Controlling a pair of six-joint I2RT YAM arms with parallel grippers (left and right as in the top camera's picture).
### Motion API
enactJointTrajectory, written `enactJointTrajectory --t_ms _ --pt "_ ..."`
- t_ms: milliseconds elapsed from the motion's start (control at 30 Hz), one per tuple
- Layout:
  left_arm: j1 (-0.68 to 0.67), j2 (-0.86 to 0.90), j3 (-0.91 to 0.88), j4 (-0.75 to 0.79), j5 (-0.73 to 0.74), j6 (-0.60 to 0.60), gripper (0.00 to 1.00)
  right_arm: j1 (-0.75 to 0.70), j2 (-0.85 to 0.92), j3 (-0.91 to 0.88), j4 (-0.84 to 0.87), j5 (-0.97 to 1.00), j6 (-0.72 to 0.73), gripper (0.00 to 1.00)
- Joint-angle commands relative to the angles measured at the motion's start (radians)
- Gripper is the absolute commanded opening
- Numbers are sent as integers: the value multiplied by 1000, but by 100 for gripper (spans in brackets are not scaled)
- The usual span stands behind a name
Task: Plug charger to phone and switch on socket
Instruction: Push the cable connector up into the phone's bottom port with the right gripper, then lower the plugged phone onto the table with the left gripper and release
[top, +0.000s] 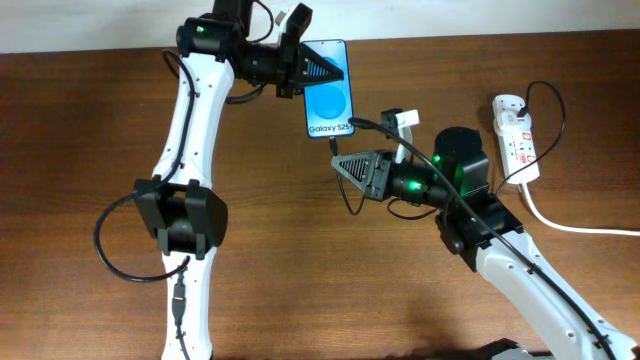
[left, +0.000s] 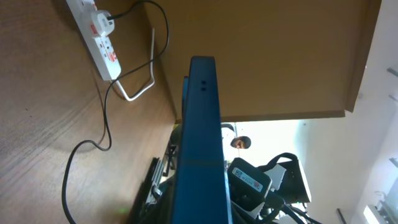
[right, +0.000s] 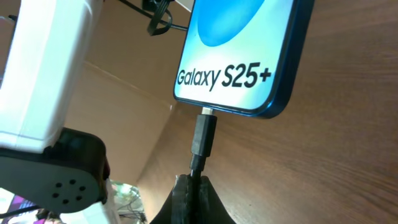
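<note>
The phone (top: 330, 95) sits at 12 o'clock in the overhead view, close to the table's far edge. It is a slim slab with a dark blue-black frame and a screen that is white at the top and bottom around a blue disc. "Galaxy S25+" is printed near its lower end. My left gripper (top: 305, 60) is clamped on its upper left side. In my left wrist view the phone (left: 202, 124) shows edge-on, running up the middle of the frame, with two small holes in its end.

In my right wrist view the charger's (right: 203, 134) small black plug tip meets the port in the bottom edge of the phone (right: 242, 50), in line with it. Its thin cable drops towards 6 o'clock into a dark wedge of my right gripper (top: 365, 140). My white left arm stands well off at 9 o'clock. I cannot tell whether the cable is pinched.

The socket (top: 515, 135) lies at 2 o'clock near the table's right edge, narrow and white with red marks. The charger cable (top: 545, 100) loops out from its far end. The thick white cord (top: 570, 225) runs off towards 4 o'clock.

Bare wood of the table (top: 300, 280) spreads at 6 o'clock between my arms, and again at 9 o'clock. At 12 o'clock the pale wall edge lies just beyond the phone.
</note>
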Motion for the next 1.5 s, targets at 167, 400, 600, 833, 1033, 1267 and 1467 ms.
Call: enactJointTrajectory --t_ms 167,400,600,833,1033,1267,1467 --pt "-11 -18 16 -24 48 29 0 -43 41 13 47 77 28 4" --pt "-54 -18 16 -24 40 29 0 -45 53 13 80 87 34 4" --pt "-57 -18 16 -54 40 40 0 -47 53 13 91 105 34 4" --pt "-57 -18 16 -54 40 40 0 -65 53 13 91 101 34 4" --pt "-56 -18 16 -31 40 40 0 -65 53 13 90 85 35 8" --pt "-21 -18 16 -28 -18 40 0 -65 53 13 34 11 34 42" --pt "-16 -18 -23 -100 -455 89 0 -65 53 13 34 6 33 70"
